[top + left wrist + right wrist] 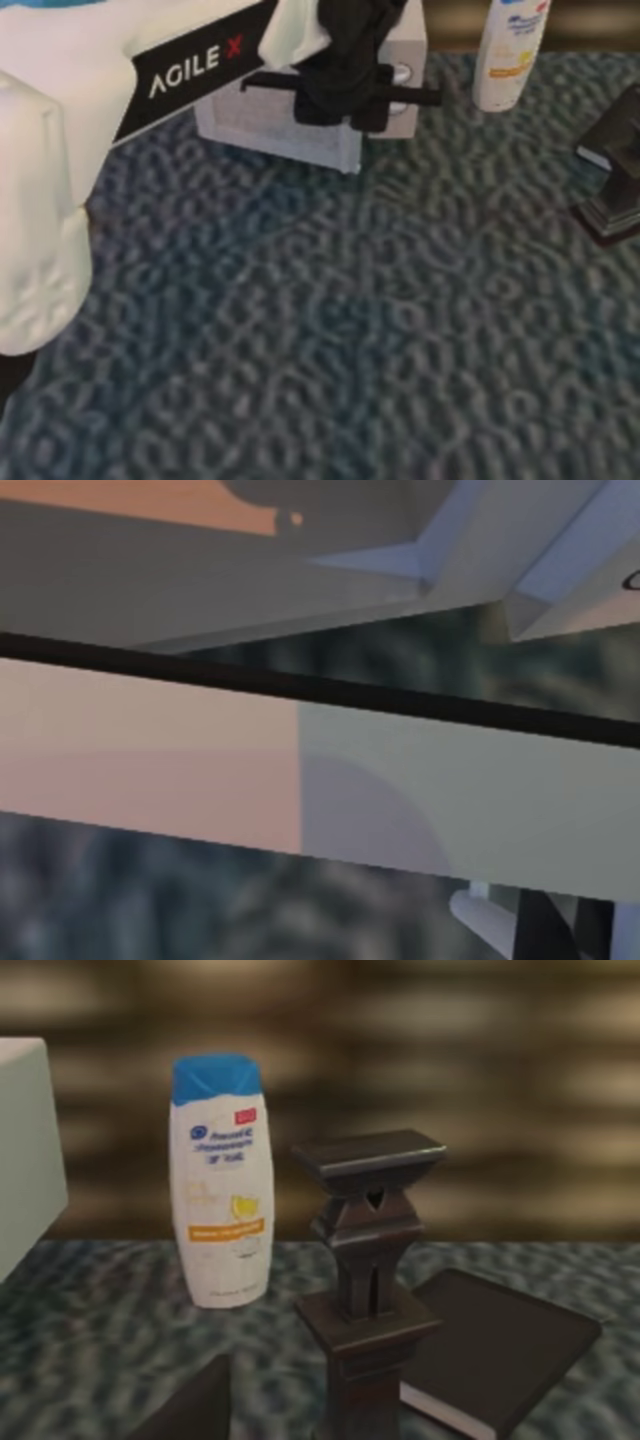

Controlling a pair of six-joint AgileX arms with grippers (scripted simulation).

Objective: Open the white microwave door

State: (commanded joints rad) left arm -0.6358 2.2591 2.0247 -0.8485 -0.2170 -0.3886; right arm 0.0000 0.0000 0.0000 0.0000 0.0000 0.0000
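The white microwave (412,40) stands at the back of the table, its two silver knobs (401,73) on the right front panel. Its door (275,135), with the grey mesh window, stands slightly ajar, its free right edge out in front of the knob panel. My left gripper (350,90) hangs over that free edge, shut on the door. In the left wrist view the door's edge (450,790) fills the frame as a pale band. My right gripper (285,1420) is out of the top view, parked at the right, and stands open with nothing in it.
A white shampoo bottle (508,50) with a blue cap stands right of the microwave, also in the right wrist view (218,1180). A dark wooden pedestal (368,1230) and a flat dark book (500,1350) sit at the table's right edge (612,180). Patterned blue-grey cloth covers the table.
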